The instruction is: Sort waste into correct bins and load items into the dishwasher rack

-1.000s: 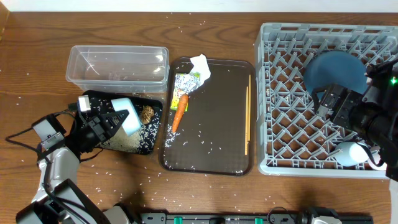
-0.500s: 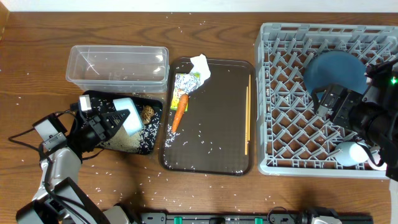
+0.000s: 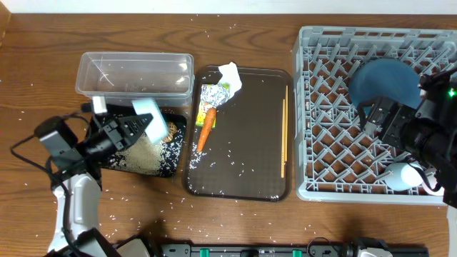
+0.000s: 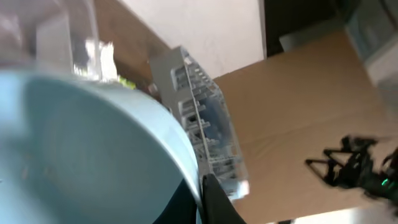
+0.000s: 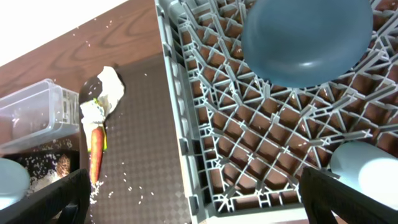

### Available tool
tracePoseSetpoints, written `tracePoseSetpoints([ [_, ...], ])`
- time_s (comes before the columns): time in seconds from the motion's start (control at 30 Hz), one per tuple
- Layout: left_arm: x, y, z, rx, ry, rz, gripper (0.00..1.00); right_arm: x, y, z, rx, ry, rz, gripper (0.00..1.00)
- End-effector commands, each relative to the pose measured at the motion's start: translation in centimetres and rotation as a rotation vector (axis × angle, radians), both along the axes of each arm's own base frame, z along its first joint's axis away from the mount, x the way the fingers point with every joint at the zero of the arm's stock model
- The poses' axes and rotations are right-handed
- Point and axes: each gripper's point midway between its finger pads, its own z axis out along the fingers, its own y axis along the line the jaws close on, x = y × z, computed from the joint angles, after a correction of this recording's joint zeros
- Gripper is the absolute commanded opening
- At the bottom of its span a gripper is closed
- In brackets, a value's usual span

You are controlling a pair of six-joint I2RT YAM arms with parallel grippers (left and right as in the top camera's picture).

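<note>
Left end effector (image 3: 134, 128) pinches tilted small light-blue bowl (image 3: 151, 118) above black tray (image 3: 171, 163), near desk's left edge. Risk: rim grip slips and the bowl drops onto rice pile (image 3: 139, 158).

Sm. lt-blue bowl (image 4: 74, 137) blurred, cropped

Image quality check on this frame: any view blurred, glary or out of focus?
Left wrist: soft all over, with the small light-blue bowl and the dishwasher rack smeared. Overhead: sharp except for the blurred left arm and small bowl, with slight glare on the rim of the clear tub. Right wrist: sharp, with even light on the large blue bowl.
</note>
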Motion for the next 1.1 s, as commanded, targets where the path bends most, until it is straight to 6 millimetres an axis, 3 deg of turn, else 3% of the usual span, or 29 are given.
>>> tracePoseSetpoints([
  [0.0,-0.1,-1.2,0.6,-0.039,0.025,-0.042,0.06,0.0,-0.3,0.5,-0.009,-0.015,0.001,0.99],
  [0.13,-0.1,-2.4,3.1,0.034,-0.127,-0.088,0.06,0.1,-0.3,0.6,-0.012,-0.023,0.003,0.99],
  [0.23,1.1,-1.3,2.0,0.039,-0.013,0.044,0.06,-0.1,-0.3,0.4,-0.011,-0.012,0.004,0.99],
  [0.43,0.8,-1.4,1.4,0.025,0.022,0.039,0.06,-0.5,-0.3,0.0,-0.027,0.008,0.023,0.99],
  [0.57,0.2,-2.2,3.1,0.019,-0.066,-0.038,0.06,-0.4,-0.3,0.2,-0.027,0.000,0.023,0.99],
  [0.7,1.9,-0.5,1.2,0.012,0.081,0.128,0.06,-0.3,-0.3,0.2,-0.027,-0.003,0.023,0.99],
  [0.83,1.2,1.4,-3.3,0.034,0.297,0.258,0.06,-0.8,-0.2,-0.1,-0.025,0.017,0.024,0.99],
  [0.87,1.1,1.3,-3.0,0.015,0.288,0.236,0.06,-0.9,-0.2,-0.1,-0.027,0.018,0.025,0.99],
  [0.97,0.4,-0.6,2.1,-0.007,-0.021,0.001,0.06,-0.8,-0.3,0.0,-0.038,0.008,0.037,0.99],
  [1.07,0.8,-0.3,3.1,-0.003,-0.045,0.020,0.06,-0.2,-0.3,0.5,-0.040,-0.019,0.037,0.99],
])
